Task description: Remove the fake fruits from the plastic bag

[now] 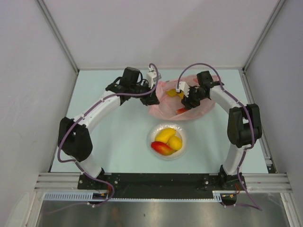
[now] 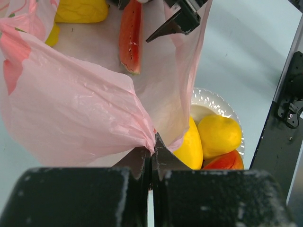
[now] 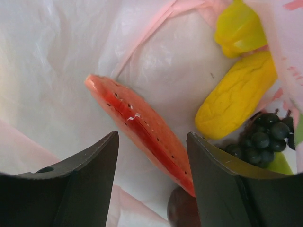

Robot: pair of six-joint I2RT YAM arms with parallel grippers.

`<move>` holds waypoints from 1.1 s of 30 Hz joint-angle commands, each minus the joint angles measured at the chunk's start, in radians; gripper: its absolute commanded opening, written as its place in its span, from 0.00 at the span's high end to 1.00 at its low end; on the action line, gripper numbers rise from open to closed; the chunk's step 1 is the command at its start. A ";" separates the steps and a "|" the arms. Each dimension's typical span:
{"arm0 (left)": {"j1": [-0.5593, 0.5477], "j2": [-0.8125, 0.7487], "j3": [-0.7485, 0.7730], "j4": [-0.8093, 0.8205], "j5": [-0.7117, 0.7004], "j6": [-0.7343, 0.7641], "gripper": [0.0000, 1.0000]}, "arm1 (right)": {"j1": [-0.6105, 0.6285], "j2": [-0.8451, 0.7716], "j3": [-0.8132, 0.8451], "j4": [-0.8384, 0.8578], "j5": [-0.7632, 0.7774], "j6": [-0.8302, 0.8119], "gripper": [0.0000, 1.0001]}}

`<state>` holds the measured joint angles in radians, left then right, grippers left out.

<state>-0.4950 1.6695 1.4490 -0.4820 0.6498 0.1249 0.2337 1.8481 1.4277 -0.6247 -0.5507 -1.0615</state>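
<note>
The pink plastic bag (image 1: 165, 101) lies open at the table's back middle. My left gripper (image 2: 152, 150) is shut on a bunched fold of the bag's rim (image 2: 85, 109) and holds it up. My right gripper (image 3: 152, 142) is open inside the bag mouth, its jaws either side of the red watermelon slice (image 3: 142, 130), not touching it. Also in the bag are yellow fruits (image 3: 236, 97), a dark grape bunch (image 3: 262, 137), a green pear (image 3: 280, 163) and a dark apple (image 3: 182, 208). The slice also shows in the left wrist view (image 2: 130, 35).
A white plate (image 1: 180, 131) in front of the bag holds two yellow fruits (image 1: 169, 138) and a red-orange mango (image 1: 162, 148). It shows in the left wrist view (image 2: 213, 99) too. White walls enclose the table's back and sides.
</note>
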 commanded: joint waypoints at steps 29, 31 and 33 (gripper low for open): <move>-0.020 0.108 0.163 0.086 -0.133 -0.108 0.97 | 0.154 -0.526 -0.122 -0.151 -0.233 0.296 0.98; -0.019 0.114 0.191 0.091 -0.144 -0.116 0.97 | 0.225 -0.532 -0.199 -0.127 -0.172 0.265 0.98; -0.020 0.114 0.200 0.092 -0.163 -0.119 0.97 | 0.236 -0.526 -0.231 -0.098 -0.166 0.229 0.98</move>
<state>-0.5133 1.7851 1.5837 -0.4358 0.5323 0.0448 0.4187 1.3064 1.2716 -0.6682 -0.7521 -0.7319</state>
